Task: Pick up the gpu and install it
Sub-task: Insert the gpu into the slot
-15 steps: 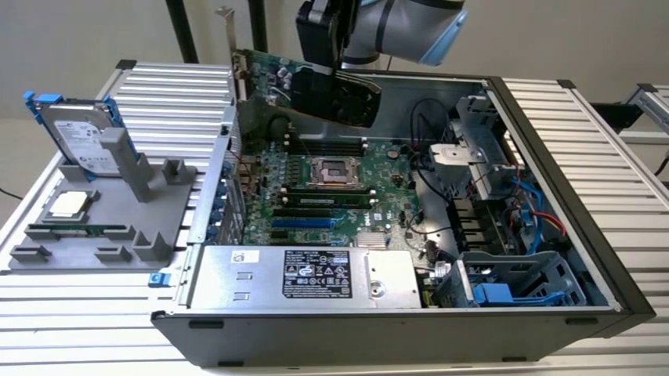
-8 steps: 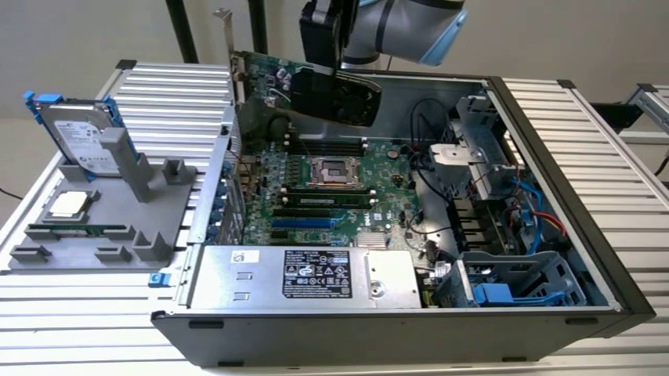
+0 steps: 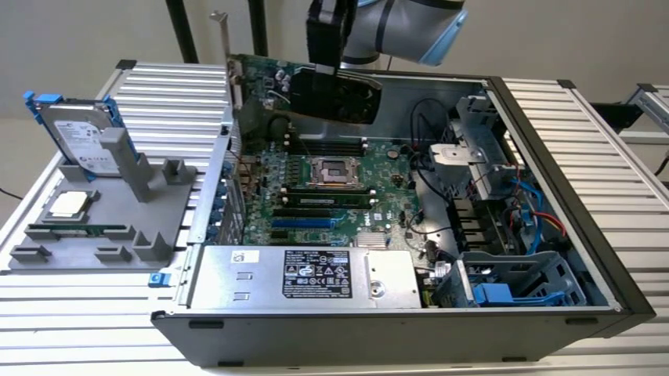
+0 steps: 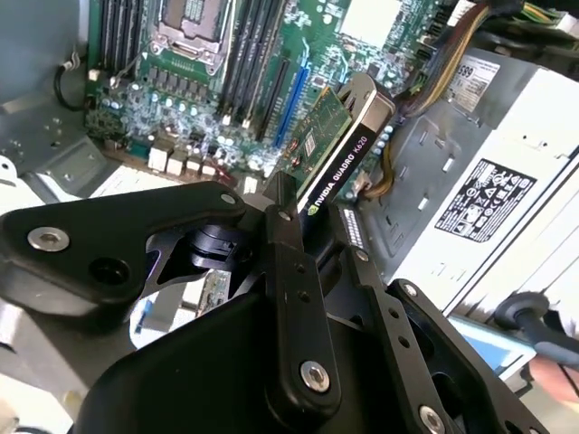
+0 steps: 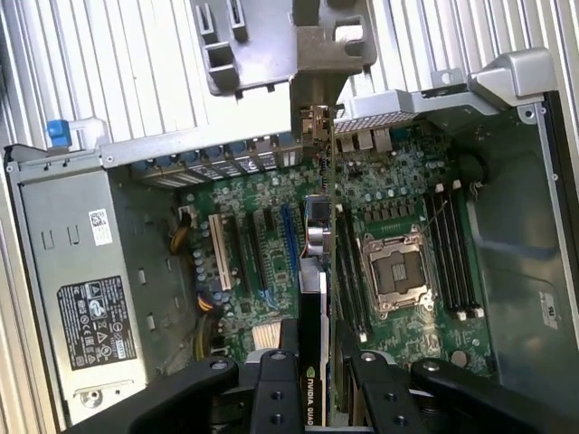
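Worktop: ribbed silver aluminium worktop (image 3: 585, 133), carrying everything listed.
Case: dark grey metal computer case (image 3: 366, 337), lying on its side with the side panel off and the interior facing up.
Power supply: silver sheet-metal box power supply (image 3: 303, 274) with a black label, along the near wall inside the case.
Drive cage: grey plastic drive cage (image 3: 512, 286) with a blue latch, in the near corner at the exterior view's right.
Motherboard: green motherboard (image 3: 313, 204) on the case floor; an open silver processor socket (image 3: 340, 170) sits mid-board, with black and blue expansion slots nearer the power supply.
Parts holder: grey moulded parts holder (image 3: 63, 262) outside the case at the exterior view's left. It holds an upright silver hard drive (image 3: 78, 141) in a blue frame, a square silver processor chip (image 3: 68, 205) and a thin green memory stick (image 3: 78, 232).
Gpu: flat green circuit-card gpu (image 3: 340, 98) (image 5: 312, 307) (image 4: 339, 149) with a black boxy cooler and a silver end bracket. It hangs on edge above the far part of the motherboard, seated in no slot, with the bracket end towards the case wall at the exterior view's left.
Tool: black two-fingered tool (image 3: 332, 70) (image 5: 317, 371) (image 4: 312, 212), clamped on the gpu's upper edge with one finger on each face.
Arm: grey arm (image 3: 408, 27) with a pale blue cap, above the case's far wall.
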{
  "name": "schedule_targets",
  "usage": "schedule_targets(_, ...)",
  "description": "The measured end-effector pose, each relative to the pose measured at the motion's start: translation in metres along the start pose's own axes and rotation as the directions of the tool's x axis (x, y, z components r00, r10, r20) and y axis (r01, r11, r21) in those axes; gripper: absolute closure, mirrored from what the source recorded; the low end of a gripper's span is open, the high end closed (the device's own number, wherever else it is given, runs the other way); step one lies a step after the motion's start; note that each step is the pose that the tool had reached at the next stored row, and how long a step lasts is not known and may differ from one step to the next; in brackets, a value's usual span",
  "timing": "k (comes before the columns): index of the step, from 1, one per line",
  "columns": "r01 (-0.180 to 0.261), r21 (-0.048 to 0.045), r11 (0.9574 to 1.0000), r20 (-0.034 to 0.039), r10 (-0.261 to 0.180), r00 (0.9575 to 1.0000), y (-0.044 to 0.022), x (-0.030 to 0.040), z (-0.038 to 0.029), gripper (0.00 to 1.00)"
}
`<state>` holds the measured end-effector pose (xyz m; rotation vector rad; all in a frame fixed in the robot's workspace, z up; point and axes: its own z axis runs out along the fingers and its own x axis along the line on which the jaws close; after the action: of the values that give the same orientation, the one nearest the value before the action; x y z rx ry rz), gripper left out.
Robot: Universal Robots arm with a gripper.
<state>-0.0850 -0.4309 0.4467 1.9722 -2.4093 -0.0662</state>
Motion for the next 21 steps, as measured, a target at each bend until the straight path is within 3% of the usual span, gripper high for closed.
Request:
schedule_targets(10,0.081,-0.0006,0.9967,-0.0041,-0.081,0.9967,0.0001,0.0000,-0.0021,1.00)
schedule_targets(21,0.163,-0.0016,0.9866,-0.0081,-0.163,0.9865,0.0002,0.0000,-0.0038,1.00)
